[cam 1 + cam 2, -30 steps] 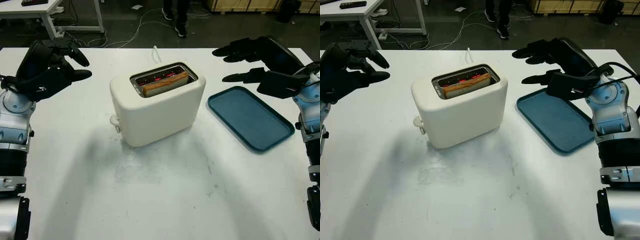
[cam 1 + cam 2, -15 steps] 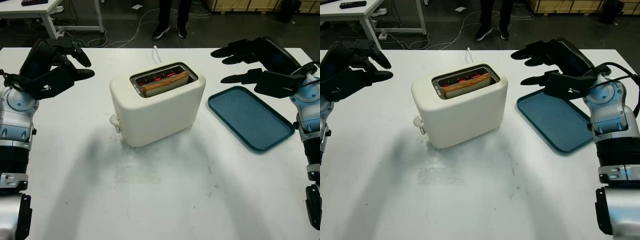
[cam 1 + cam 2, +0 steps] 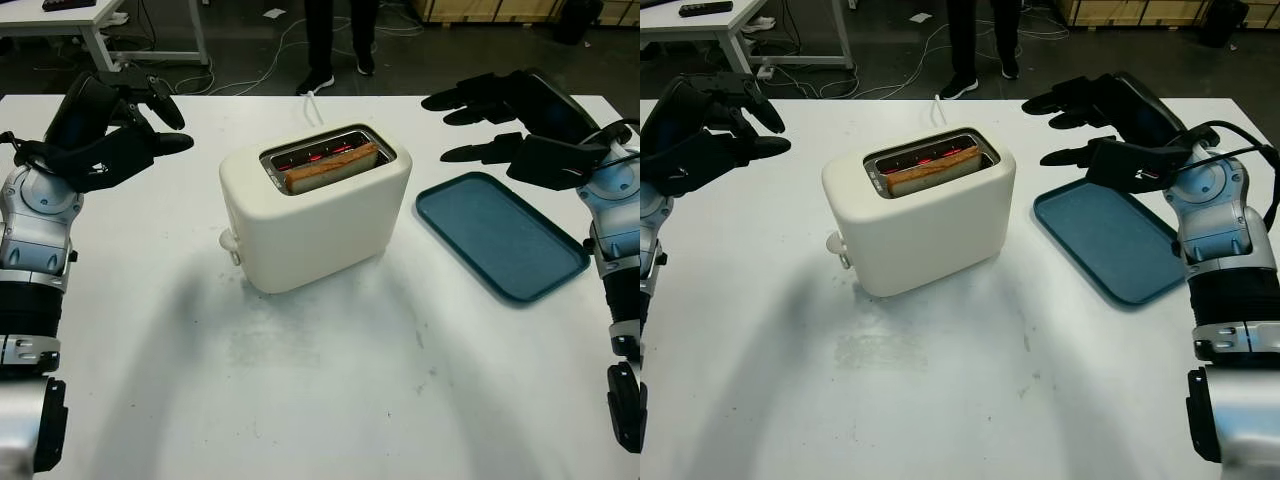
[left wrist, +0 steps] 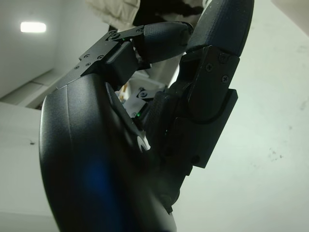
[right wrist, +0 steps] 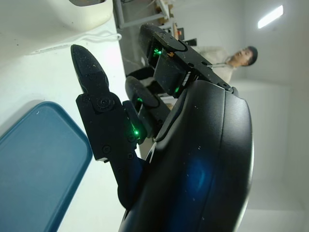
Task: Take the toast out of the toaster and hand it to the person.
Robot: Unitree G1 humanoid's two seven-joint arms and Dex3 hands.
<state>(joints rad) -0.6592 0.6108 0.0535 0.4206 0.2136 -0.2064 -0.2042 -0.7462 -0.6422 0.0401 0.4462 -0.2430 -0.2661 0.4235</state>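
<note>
Toast sits in the slot of the white toaster near the table's middle, its long axis running along the slot, browned edge poking up past glowing red elements. Both hands hang well apart from it, holding nothing: left hand toward the far left corner, right hand over the blue tray, somewhat nearer. A person's legs stand beyond the far edge.
</note>
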